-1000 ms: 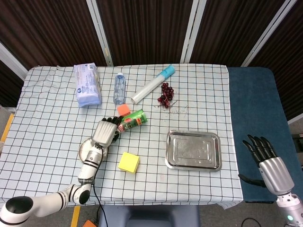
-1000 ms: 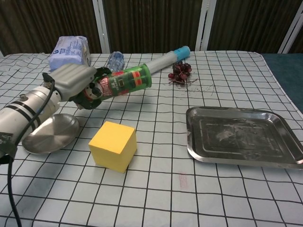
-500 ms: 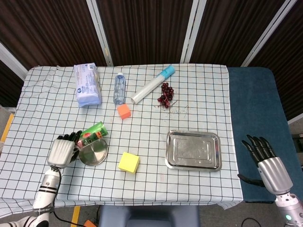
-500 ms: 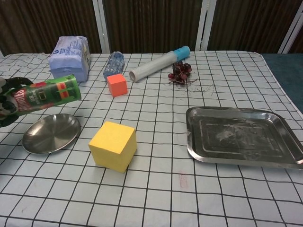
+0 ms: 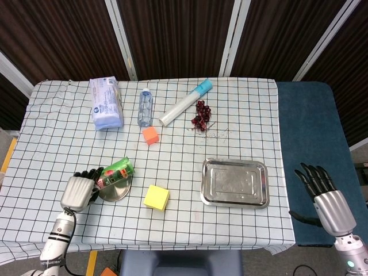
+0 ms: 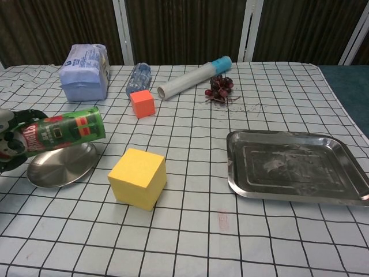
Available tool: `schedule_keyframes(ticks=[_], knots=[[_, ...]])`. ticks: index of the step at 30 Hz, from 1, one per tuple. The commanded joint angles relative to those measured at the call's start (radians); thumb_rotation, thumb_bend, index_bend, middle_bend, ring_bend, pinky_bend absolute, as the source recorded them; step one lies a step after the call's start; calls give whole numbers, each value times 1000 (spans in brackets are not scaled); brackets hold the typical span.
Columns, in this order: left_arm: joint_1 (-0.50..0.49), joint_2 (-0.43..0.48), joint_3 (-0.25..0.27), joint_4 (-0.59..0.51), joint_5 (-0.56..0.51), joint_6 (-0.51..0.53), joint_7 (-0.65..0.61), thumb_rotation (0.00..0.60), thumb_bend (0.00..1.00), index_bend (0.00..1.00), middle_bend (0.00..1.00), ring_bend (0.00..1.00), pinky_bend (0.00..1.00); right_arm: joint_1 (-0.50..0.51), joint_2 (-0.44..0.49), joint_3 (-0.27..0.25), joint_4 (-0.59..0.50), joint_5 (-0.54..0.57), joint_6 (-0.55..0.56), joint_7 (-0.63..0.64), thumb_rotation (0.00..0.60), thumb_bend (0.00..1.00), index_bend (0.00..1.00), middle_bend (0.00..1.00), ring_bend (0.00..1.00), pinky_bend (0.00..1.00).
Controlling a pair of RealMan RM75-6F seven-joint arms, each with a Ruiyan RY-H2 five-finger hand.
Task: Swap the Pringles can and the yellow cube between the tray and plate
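Green and red, the Pringles can (image 6: pixel 60 132) lies on its side in the left robot hand (image 5: pixel 80 188), held over the round metal plate (image 6: pixel 56 167) with its free end tilted up and to the right. In the chest view that hand is mostly cut off by the left edge, so only dark fingers (image 6: pixel 22 118) wrapped round the can's base show; whether the can touches the plate cannot be told. The yellow cube (image 6: pixel 138 177) sits on the checked surface (image 5: pixel 241 109) just right of the plate, well apart from the steel tray (image 6: pixel 297 167), which holds nothing. The right robot hand (image 5: pixel 322 192) hangs off the surface's right edge over blue tabletop, fingers apart and holding nothing; the chest view does not show it. Farther back lie an orange cube (image 6: pixel 142 103), a clear bottle (image 6: pixel 138 78), a white tube with a blue cap (image 6: pixel 193 77), a dark berry cluster (image 6: pixel 218 88) and a tissue pack (image 6: pixel 85 71).
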Motion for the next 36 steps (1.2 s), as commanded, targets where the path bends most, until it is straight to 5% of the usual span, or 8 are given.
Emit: schedule_keyframes(ticks=[1, 6, 15, 19, 25, 31, 36], knots=[[7, 25, -3, -37, -31, -30, 23, 600, 446, 142, 158, 174, 306, 0, -2, 2, 5, 1, 3, 2, 600, 53, 103, 0, 0, 0], [10, 51, -17, -72, -74, -70, 18, 600, 420, 7, 7, 21, 197, 3, -5, 4, 4, 9, -11, -12, 600, 52, 103, 0, 0, 0], [44, 140, -2, -167, -17, -54, -60, 600, 404, 0, 0, 0, 182, 3, -6, 4, 2, 12, -14, -19, 600, 52, 102, 0, 0, 0], [116, 207, 12, -193, 92, 85, -138, 600, 397, 24, 9, 12, 186, 5, -10, 8, 2, 18, -21, -29, 600, 52, 93, 0, 0, 0], [254, 227, 21, -55, 192, 311, -317, 600, 388, 180, 139, 93, 167, 40, -30, 17, -25, 2, -60, -75, 600, 52, 96, 0, 0, 0], [285, 213, -6, 58, 160, 295, -394, 600, 406, 217, 151, 115, 159, 190, -8, 28, -222, -17, -294, -112, 600, 53, 113, 48, 4, 0], [302, 224, -34, 59, 141, 306, -365, 600, 406, 217, 147, 114, 150, 343, -44, 79, -381, 103, -581, -228, 600, 53, 126, 91, 32, 0]])
